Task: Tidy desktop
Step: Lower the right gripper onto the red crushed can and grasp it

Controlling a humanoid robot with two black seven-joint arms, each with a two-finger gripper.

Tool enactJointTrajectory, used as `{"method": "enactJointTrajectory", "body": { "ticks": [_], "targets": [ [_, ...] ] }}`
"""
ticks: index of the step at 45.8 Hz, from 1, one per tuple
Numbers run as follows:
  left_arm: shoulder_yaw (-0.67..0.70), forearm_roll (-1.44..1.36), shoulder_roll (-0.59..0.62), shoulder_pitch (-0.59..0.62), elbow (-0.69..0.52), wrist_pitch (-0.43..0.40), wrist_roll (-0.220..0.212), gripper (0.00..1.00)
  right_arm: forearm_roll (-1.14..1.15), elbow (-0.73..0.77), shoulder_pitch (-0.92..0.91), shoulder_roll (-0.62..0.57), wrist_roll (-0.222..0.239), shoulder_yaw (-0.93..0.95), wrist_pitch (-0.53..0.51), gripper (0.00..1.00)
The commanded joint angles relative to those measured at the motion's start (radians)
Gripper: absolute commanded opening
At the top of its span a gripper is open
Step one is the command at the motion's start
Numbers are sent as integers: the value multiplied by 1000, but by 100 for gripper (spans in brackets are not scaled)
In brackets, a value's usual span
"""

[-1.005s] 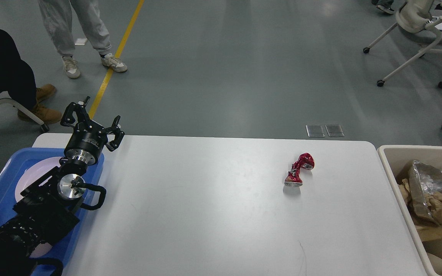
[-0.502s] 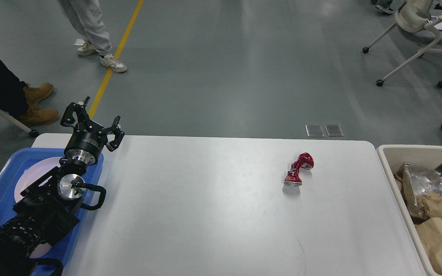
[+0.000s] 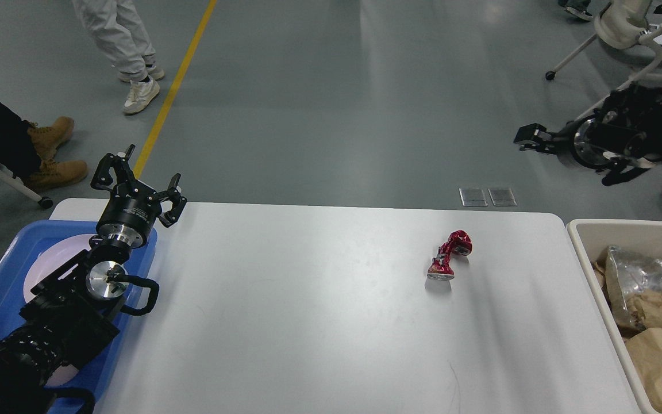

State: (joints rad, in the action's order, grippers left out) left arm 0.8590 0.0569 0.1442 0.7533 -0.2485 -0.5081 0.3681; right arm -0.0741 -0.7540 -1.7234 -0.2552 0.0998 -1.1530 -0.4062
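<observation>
The desktop (image 3: 308, 310) is a wide white tabletop with rounded corners. A crushed red can (image 3: 449, 262) stands on it right of centre. My left gripper (image 3: 140, 177) is open and empty, held above the table's far left corner by the blue tray (image 3: 3, 287). My right gripper (image 3: 529, 140) is raised high at the far right, past the table's back edge and well above the can. It is dark and blurred, so I cannot tell how its fingers stand.
The blue tray holds a white plate (image 3: 41, 270), partly hidden by my left arm. A cream bin (image 3: 587, 253) at the table's right end holds crumpled brown paper and a silver bag. People's legs and wheeled chairs are on the grey floor behind.
My right arm has come up out of the bin at the right edge and swung up and back. The left arm has not moved. The standing person has stepped.
</observation>
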Motion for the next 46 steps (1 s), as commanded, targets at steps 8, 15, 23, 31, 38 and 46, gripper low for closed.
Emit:
{"method": "enactJointTrajectory", "body": {
  "ticks": [8,15,23,31,38,46],
  "targets": [
    [0,0,0,0,0,0,0,97,-4,-96,-301,97,-6,6,-444,100],
    [0,0,0,1,2,0,0,97,-4,-235,-446,96,-8,6,-451,100],
    [0,0,0,0,0,0,0,97,-4,-226,-391,97,-6,16,-405,100],
    [0,0,0,0,0,0,0,97,-3,-163,-164,99,-6,18,-179,100],
    [0,0,0,0,0,0,0,97,-3,-88,40,111,-5,18,111,100],
    [0,0,0,0,0,-1,0,96,-1,39,261,182,-3,33,274,100]
  ]
}}
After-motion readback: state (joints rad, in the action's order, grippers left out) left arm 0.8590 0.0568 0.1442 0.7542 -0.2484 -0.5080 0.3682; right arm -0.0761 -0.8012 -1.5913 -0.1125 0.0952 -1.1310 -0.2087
